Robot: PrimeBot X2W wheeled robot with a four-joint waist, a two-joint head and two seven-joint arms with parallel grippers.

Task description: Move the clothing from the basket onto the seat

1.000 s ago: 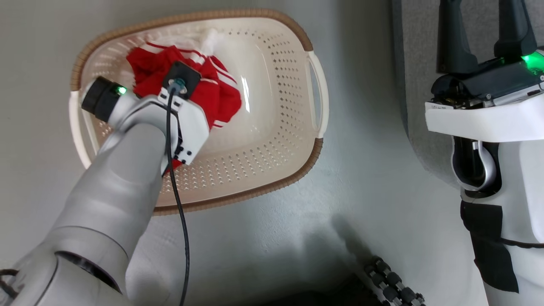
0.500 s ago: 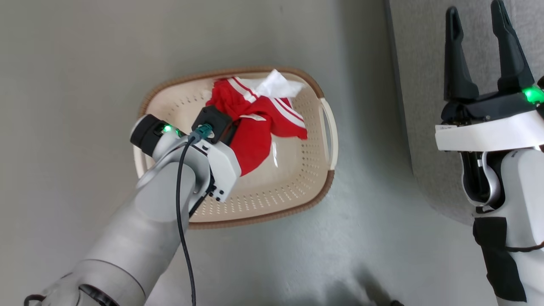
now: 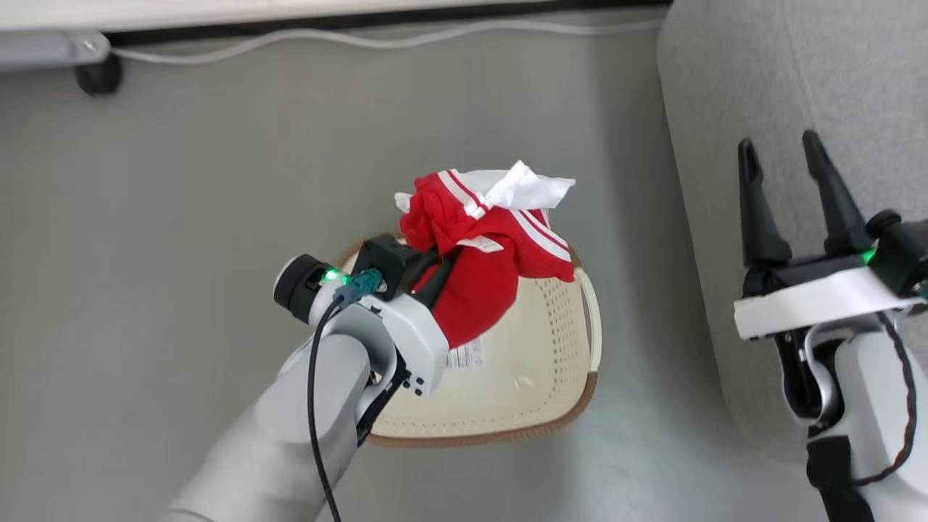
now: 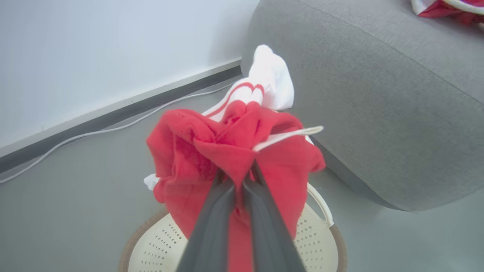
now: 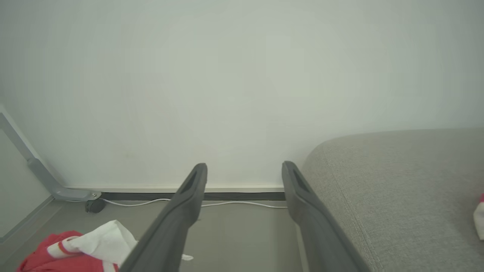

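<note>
My left gripper (image 3: pixel 437 267) is shut on the clothing (image 3: pixel 482 279), a bunched red garment with white stripes and a white flap, which hangs above the basket (image 3: pixel 540 377). In the left wrist view the gripper (image 4: pixel 236 172) pinches the red clothing (image 4: pixel 196 151) over the basket (image 4: pixel 319 245). The cream basket with its brown rim stands on the floor, a label on its bottom. The grey seat (image 3: pixel 797 94) lies to the right. My right gripper (image 3: pixel 779 148) is open in front of it, holding nothing. Another red garment (image 4: pixel 446 7) lies on the seat (image 4: pixel 378 94).
A white cable (image 3: pixel 362 36) runs along the dark baseboard at the wall. A grey frame leg with a black caster (image 3: pixel 98 72) stands at the far left. Grey floor surrounds the basket. In the right wrist view the seat (image 5: pixel 397 196) fills the right side.
The head view has shifted, so the camera moved. My left gripper has lifted the red clothing up out of the basket. The right gripper stays open.
</note>
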